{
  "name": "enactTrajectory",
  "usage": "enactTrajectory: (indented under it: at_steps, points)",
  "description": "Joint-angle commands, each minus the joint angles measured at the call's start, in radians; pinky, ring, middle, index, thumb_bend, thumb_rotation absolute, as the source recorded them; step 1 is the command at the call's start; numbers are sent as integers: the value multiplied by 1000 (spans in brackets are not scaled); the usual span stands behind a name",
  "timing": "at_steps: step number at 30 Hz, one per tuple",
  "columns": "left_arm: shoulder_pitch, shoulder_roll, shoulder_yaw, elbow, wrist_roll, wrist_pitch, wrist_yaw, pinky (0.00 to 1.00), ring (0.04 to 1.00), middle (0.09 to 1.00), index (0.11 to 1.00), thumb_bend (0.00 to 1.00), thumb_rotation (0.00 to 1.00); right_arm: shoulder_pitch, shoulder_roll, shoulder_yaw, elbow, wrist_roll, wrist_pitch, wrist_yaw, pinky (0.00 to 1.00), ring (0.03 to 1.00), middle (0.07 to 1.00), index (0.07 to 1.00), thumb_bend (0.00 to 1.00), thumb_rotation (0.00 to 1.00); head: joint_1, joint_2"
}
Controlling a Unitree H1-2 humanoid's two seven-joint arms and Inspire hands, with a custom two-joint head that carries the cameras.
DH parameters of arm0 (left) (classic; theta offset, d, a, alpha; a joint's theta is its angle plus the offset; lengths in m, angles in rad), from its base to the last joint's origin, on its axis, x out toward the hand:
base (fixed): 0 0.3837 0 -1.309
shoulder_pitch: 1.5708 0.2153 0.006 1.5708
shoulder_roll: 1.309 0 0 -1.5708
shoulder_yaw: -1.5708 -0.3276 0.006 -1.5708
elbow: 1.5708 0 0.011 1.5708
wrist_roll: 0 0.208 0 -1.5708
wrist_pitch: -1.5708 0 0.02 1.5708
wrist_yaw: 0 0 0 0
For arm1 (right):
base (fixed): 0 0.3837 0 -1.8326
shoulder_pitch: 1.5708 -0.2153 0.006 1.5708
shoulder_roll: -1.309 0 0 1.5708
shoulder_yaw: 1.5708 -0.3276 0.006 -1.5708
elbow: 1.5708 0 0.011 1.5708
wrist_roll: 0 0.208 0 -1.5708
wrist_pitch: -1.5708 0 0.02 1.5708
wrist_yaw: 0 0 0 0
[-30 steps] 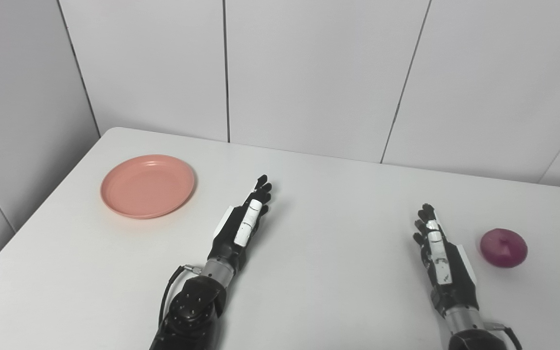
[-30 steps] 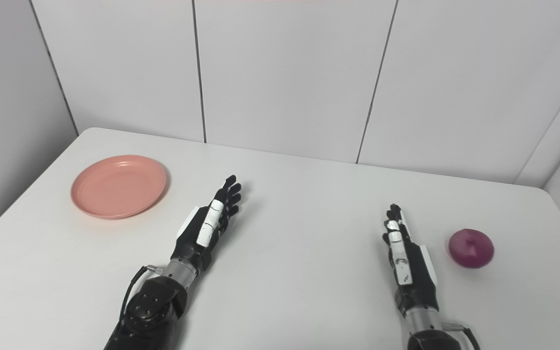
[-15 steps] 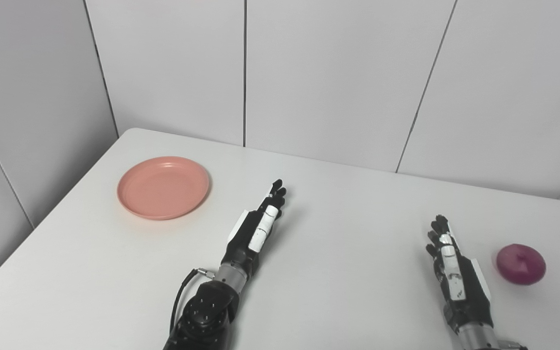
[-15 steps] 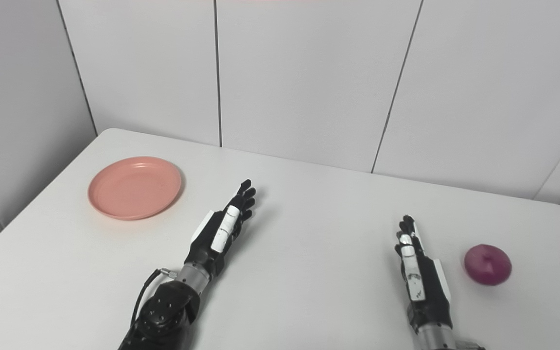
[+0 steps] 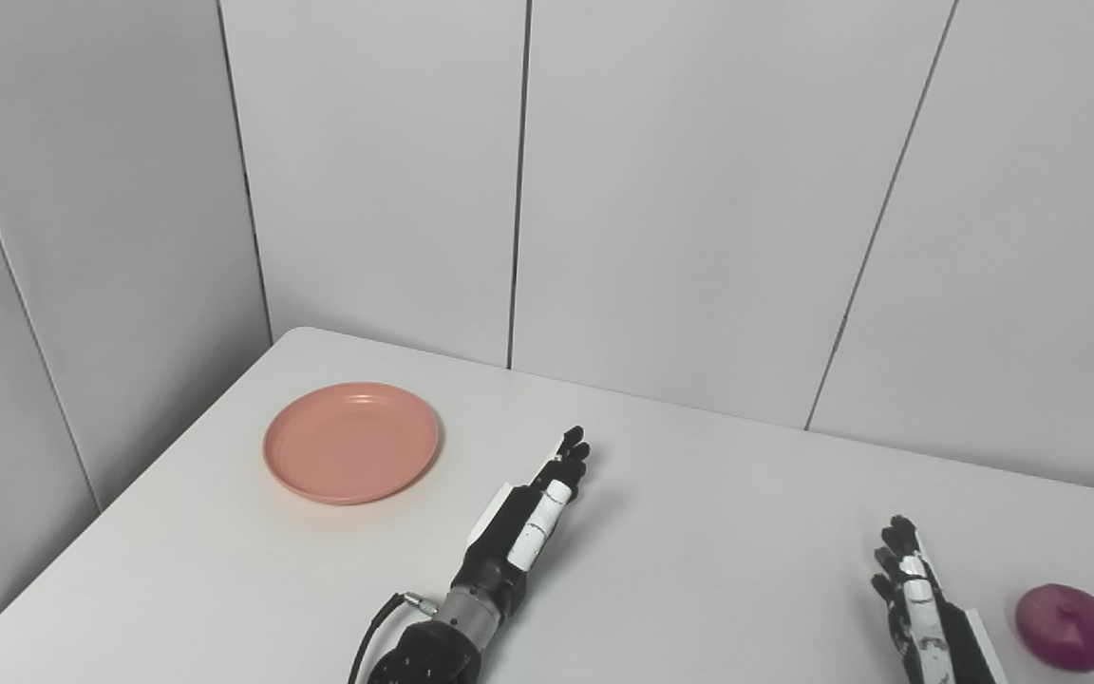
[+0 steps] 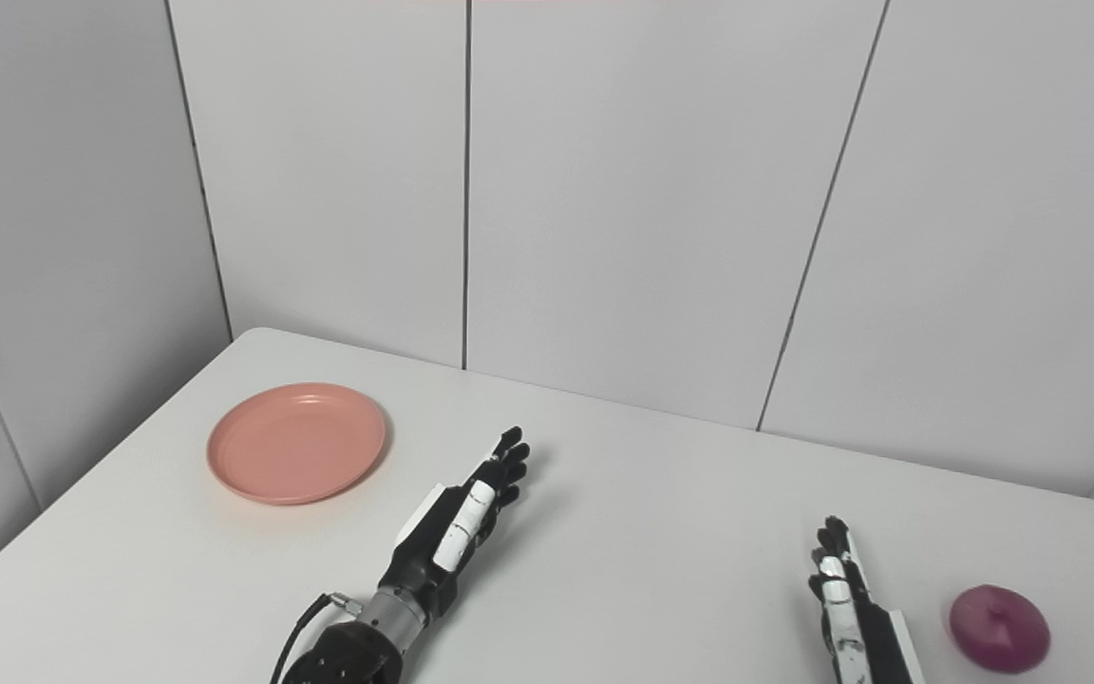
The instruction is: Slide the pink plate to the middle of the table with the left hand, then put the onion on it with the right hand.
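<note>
Pink plate (image 5: 351, 442) far left on white table (image 5: 699, 532), left hand (image 5: 526, 525) flat near it, fingers straight, empty, right hand (image 6: 851, 608) likewise extended, purple onion (image 6: 999, 629) just beside.

no readable text, labels or numbers on the table, the wall panels, or either hand

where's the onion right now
The onion sits on the white table at the near right in both views, just right of the right hand, apart from it and far from the pink plate at the left.
</note>
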Motion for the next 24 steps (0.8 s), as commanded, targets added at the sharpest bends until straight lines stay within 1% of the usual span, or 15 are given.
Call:
enactTrajectory:
  at_steps: [1,7,9,12,14,20,24]
  points:
    - [-58,4,-1,-40,-4,-2,-6,1000,1000,1000,1000,808,1000,-18,-3,-10,-20,16,-50,-4,1000,1000,1000,1000,474,1000,7,-2]
    - [-63,22,-2,-63,10,8,-8,1000,1000,1000,1000,809,1000,-13,-3,-12,-36,22,-33,-2,1000,1000,1000,1000,477,1000,21,-5]
    - [-67,38,-6,-69,12,15,-19,1000,1000,1000,1000,805,1000,-12,-4,-12,-43,24,-23,-2,1000,1000,1000,1000,477,1000,35,-5]
    - [-77,59,-6,-70,4,27,-36,1000,1000,1000,1000,807,1000,-11,-5,-11,-47,21,-22,-5,1000,1000,1000,1000,463,1000,44,-12]
    - [-85,67,1,-65,1,28,-35,1000,1000,1000,1000,807,1000,-11,-6,-10,-51,28,-20,1,1000,1000,1000,1000,440,1000,52,-17]
    - [-101,81,25,-42,-13,10,-36,1000,1000,1000,1000,818,1000,-9,-10,-14,-61,35,-7,-1,1000,1000,1000,1000,403,1000,60,-24]
    - [-114,102,26,-33,15,-8,-33,1000,1000,1000,1000,813,1000,-7,-21,-19,-70,47,8,6,1000,1000,1000,1000,403,1000,68,-19]
